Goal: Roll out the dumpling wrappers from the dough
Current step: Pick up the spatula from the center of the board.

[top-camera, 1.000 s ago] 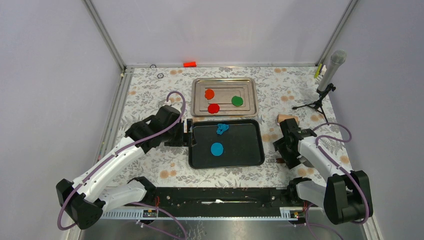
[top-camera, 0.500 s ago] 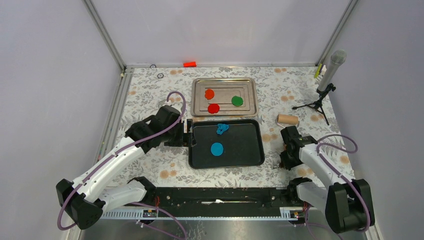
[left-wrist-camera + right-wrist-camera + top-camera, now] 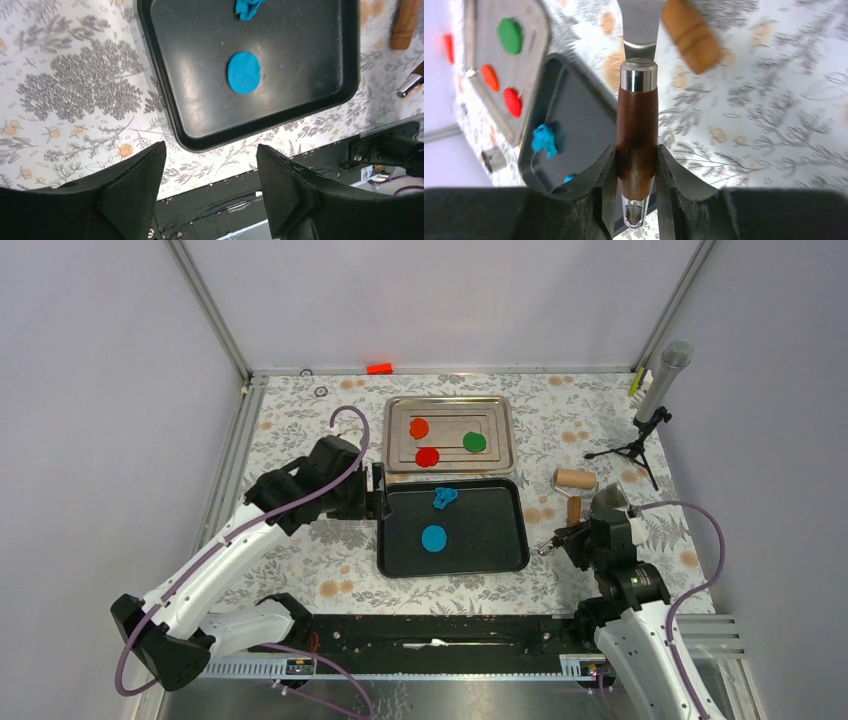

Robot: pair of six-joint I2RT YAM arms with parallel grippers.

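The dough [image 3: 444, 498] is a ragged blue scrap. It lies on the biggest thing here, a table [image 3: 300, 420] with a flower cloth that fills the middle of the top view.

In the middle of that view sits a black tray [image 3: 490, 540], and the scrap is near its upper edge. Just above the black tray is a silver tray [image 3: 395, 435].

The left gripper [image 3: 211, 150] hangs by the left edge of the black tray. In its own camera its two fingers [image 3: 135, 185] stand wide apart at the bottom of the frame. Nothing is held between them; only the tray's corner and the cloth show below.

The right gripper [image 3: 636, 157] is at the lower right of the top view, right of the black tray. Its fingers squeeze a brown handle [image 3: 637, 115] with a shiny metal ring. A pale wooden roller [image 3: 575, 479] lies on the cloth just above this gripper in the top view. It is not joined to the handle.

The dumpling wrappers [image 3: 427, 457] are small flat rounds. The blue wrapper [image 3: 433, 538] lies in the middle of the black tray, apart from the scrap. The red, orange [image 3: 419, 427] and green [image 3: 474, 442] ones lie apart on the silver tray.
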